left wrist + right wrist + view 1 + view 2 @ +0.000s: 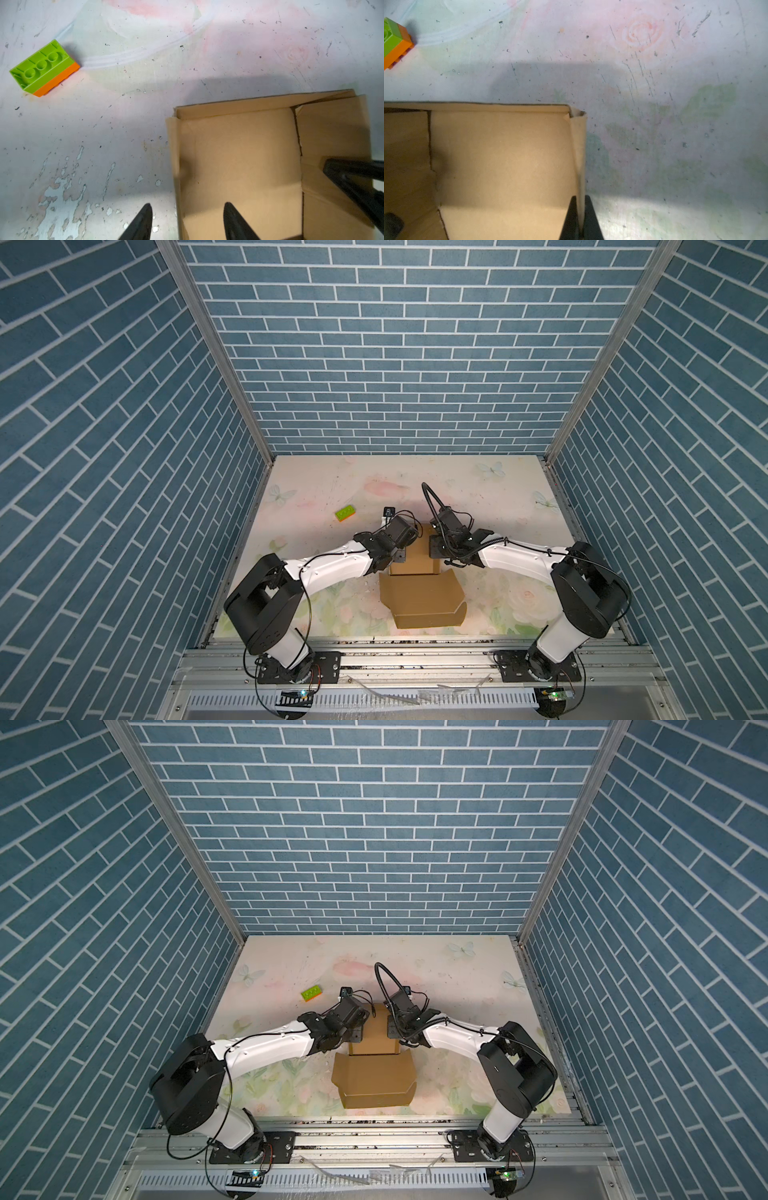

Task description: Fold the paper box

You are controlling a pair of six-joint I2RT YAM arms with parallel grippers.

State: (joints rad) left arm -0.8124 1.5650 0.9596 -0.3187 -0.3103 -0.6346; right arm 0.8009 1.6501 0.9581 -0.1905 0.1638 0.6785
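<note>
Paper box (415, 597) sits half folded on the surface (478, 497), I judge: its right wall (579, 158) pinched in my closed right jaws, its left wall (173, 155) standing free between my half-open, empty left jaws, the lid (374, 1077) lying open nearer to me, not yet shut.

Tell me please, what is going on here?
Two robot arms are folding a cardboard box on the table. The right gripper is shut on the box's right wall. The left gripper is open, with one finger on each side of the left wall. The walls stand up, but the lid lies open, not yet closed. A green brick lies apart, untouched.
</note>
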